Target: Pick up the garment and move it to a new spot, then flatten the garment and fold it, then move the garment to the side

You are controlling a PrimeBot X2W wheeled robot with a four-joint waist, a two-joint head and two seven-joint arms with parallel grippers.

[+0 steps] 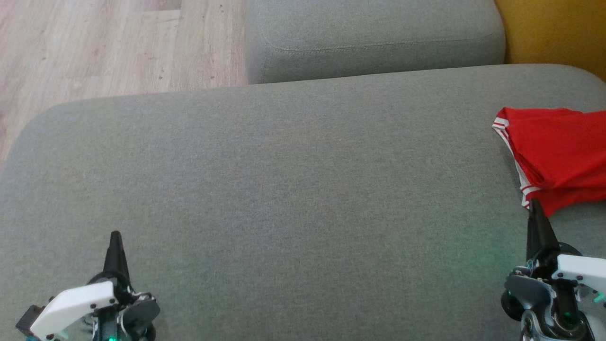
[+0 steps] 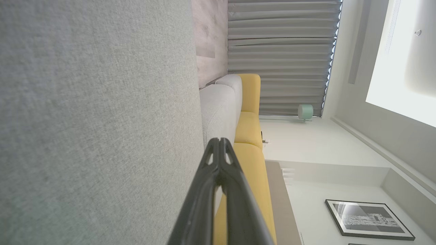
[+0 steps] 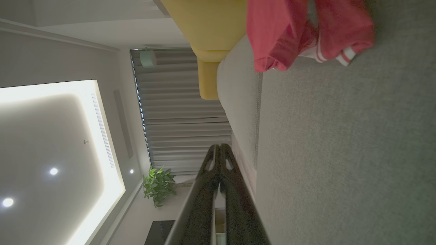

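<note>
The garment (image 1: 556, 154) is red with white stripes along its hems. It lies folded at the right edge of the grey sofa cushion (image 1: 284, 189), partly cut off by the frame. In the right wrist view the garment (image 3: 293, 34) sits at the top, on the grey cushion. My right gripper (image 1: 536, 206) is shut and empty, its tip just short of the garment's near hem; its fingertips (image 3: 220, 147) press together. My left gripper (image 1: 115, 235) is shut with nothing in it, low over the cushion's near left part. Its fingertips (image 2: 219, 141) meet in the left wrist view.
A second grey cushion (image 1: 374, 38) stands behind the big one. Wooden floor (image 1: 118, 42) lies at the back left. A yellow sofa part (image 1: 558, 28) borders the back right. The left wrist view holds curtains (image 2: 279, 51) and a framed picture (image 2: 368, 217).
</note>
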